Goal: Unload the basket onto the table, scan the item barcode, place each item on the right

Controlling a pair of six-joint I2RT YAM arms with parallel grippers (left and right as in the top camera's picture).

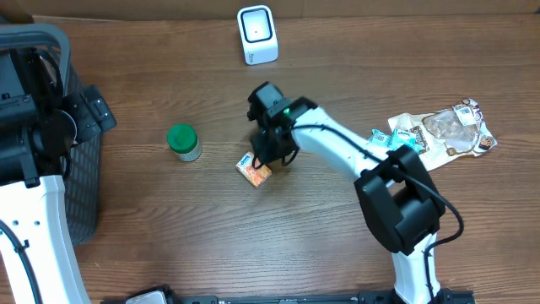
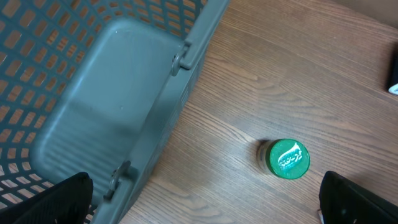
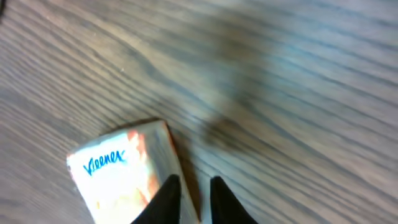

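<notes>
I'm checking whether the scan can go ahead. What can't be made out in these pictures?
Barcode on the Kleenex pack: none shows; right wrist view is blurred, its bottom edge cuts the pack.
Right end effector: whether it grips the pack; overhead, its own body hides the jaws.
Snack packets: print too small overhead.

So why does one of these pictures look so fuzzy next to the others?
Right wrist view: the tissue pack and the table around it are soft, probably from the right arm's motion. Left wrist view: crisp, with a small glare on the green lid. Overhead view: sharp and evenly lit, with only soft shadows.
</notes>
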